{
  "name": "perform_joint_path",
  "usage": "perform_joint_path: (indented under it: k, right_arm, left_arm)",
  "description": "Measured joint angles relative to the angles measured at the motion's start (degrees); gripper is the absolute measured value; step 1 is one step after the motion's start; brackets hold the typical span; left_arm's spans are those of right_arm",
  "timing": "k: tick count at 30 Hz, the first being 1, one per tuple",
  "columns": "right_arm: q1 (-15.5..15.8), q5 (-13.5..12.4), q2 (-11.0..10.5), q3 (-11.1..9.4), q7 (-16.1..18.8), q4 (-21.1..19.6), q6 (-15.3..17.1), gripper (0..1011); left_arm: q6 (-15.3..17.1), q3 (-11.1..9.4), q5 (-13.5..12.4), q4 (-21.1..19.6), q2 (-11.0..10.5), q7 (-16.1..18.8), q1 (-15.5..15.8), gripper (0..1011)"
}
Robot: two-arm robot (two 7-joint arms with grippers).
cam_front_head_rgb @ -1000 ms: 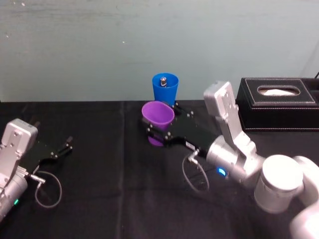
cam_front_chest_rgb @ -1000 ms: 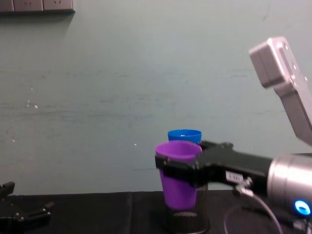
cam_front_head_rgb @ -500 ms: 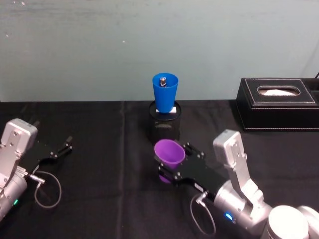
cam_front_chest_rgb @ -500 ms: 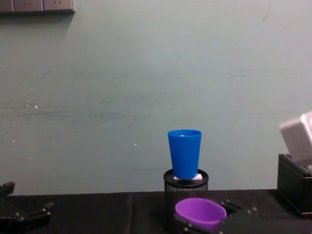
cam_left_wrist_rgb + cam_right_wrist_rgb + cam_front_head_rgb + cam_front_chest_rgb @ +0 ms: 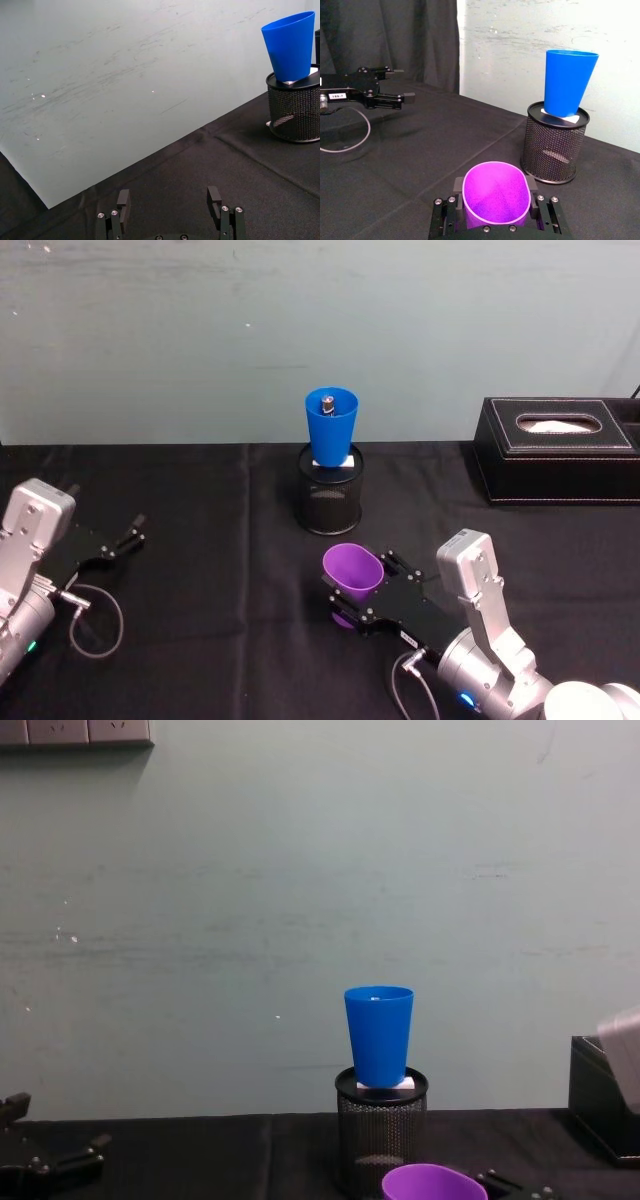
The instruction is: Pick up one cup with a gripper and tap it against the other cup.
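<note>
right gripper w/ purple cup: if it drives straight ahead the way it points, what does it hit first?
Probably the black mesh cylinder holder under the bright blue plastic tumbler. It stands just right of centre ahead of the right gripper and its purple plastic tumbler; depth unclear, a near miss is possible.

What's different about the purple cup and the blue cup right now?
The purple cup is held in the right claw low over the black table; the blue cup stands free on a black mesh holder. So the blue one sits higher and farther back. Both are upright, tapered tumblers of similar size.
</note>
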State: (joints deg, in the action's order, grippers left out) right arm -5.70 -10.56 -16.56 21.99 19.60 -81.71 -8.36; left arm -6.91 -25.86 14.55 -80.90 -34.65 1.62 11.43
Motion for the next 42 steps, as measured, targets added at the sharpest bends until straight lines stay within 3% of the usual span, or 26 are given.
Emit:
perform_joint_path:
  k: [9, 13, 20, 30, 35, 42]
  right_arm:
    - [0.1, 0.2, 0.2, -0.2, 0.1, 0.3, -0.4, 718]
    - [0.1, 0.2, 0.2, -0.2, 0.1, 0.2, -0.4, 781]
    - [0.1, 0.2, 0.1, -0.1, 0.1, 0.2, -0.3, 976]
    - [0.4, 1.2, 0.3, -1.8, -0.9, -4.1, -0.9, 1003]
    - [1.8, 1.9, 0.8, -4.0, -3.6, -7.7, -0.5, 1002]
    - [6.2, 5.4, 3.7, -9.4, -13.9, -11.9, 1.5, 1002]
  left_arm:
    - [0.0, 0.0, 0.0, 0.0, 0.0, 0.0, 0.0, 1000]
    - [0.0, 0.0, 0.0, 0.0, 0.0, 0.0, 0.0, 1000]
    - [0.0, 0.0, 0.0, 0.0, 0.0, 0.0, 0.0, 1000]
    - [0.0, 0.0, 0.0, 0.0, 0.0, 0.0, 0.0, 1000]
    - [0.0, 0.0, 0.0, 0.0, 0.0, 0.0, 0.0, 1000]
    - [0.0, 0.0, 0.0, 0.0, 0.0, 0.0, 0.0, 1000]
